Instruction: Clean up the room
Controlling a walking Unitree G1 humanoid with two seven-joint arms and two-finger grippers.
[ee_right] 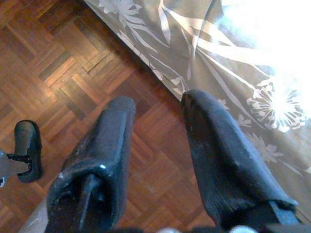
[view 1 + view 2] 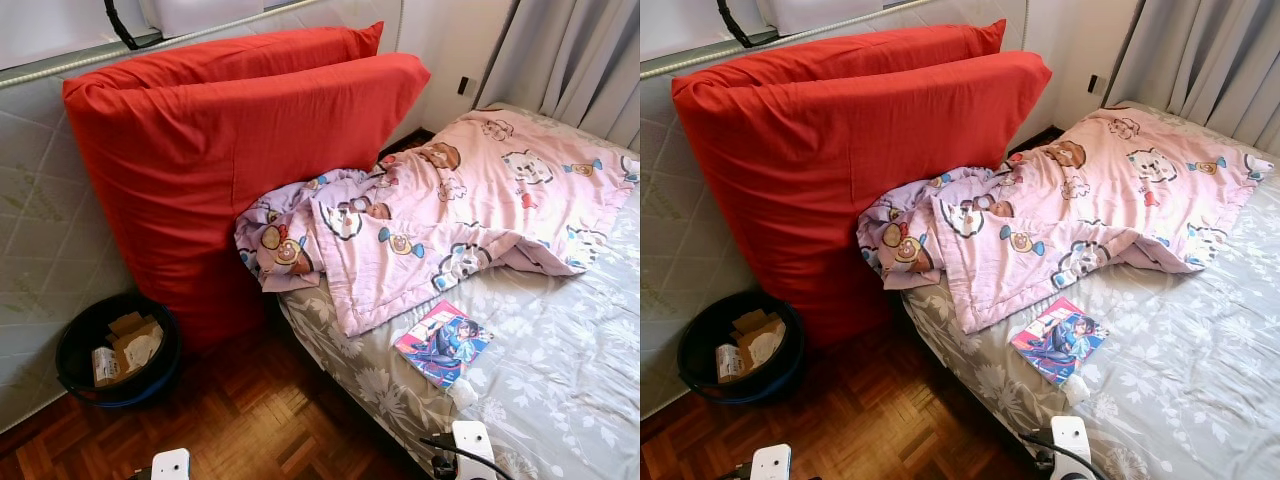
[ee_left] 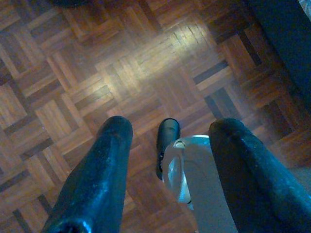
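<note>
Bin (image 2: 80, 370) with cardboard scraps (image 2: 125, 345) beside bed (image 2: 560, 380)

The two head cameras are looking forward and down from standing height, both taking in the bed (image 2: 560, 380), the red cushions (image 2: 230, 150) and the bin (image 2: 735, 350). The left wrist camera is pointing down along the left claw (image 3: 167, 141) at the wooden floor (image 3: 97, 73). The right wrist camera is facing down along the right claw (image 1: 158, 109), sharing the bed's edge.
</note>
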